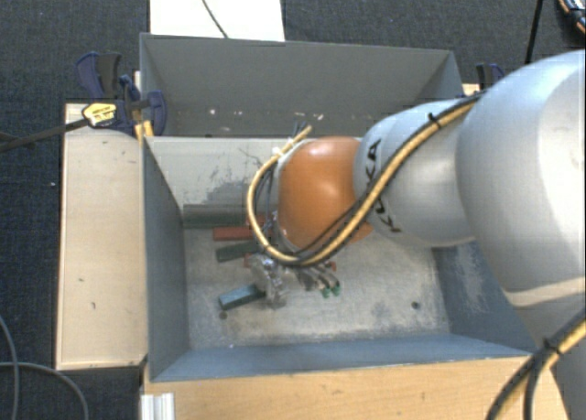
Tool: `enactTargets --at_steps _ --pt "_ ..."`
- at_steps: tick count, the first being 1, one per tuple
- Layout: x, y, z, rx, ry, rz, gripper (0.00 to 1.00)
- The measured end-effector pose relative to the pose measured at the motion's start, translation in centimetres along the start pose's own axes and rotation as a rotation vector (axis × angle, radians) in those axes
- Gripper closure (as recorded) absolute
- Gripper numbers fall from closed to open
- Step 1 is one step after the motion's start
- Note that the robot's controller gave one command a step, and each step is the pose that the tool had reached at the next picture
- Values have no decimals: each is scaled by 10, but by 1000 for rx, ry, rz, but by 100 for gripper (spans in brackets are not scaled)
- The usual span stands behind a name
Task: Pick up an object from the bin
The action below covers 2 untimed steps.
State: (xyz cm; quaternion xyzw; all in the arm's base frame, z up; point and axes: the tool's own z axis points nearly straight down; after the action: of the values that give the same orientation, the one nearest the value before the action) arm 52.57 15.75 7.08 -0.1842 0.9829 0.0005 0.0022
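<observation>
Nearest in the bin [320, 354] lies a dark grey flat piece [240, 297], just beside the gripper [272, 288] at its eight o'clock. Whether the claw is open or closed, I cannot tell. Small green bits [330, 290] lie at three o'clock, and reddish bars [231, 234] farther back at eleven.
</observation>
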Motion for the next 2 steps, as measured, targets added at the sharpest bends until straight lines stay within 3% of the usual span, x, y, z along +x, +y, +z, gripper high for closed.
enactTargets --at_steps 2 --pt "1 0 -20 0 4 2 100"
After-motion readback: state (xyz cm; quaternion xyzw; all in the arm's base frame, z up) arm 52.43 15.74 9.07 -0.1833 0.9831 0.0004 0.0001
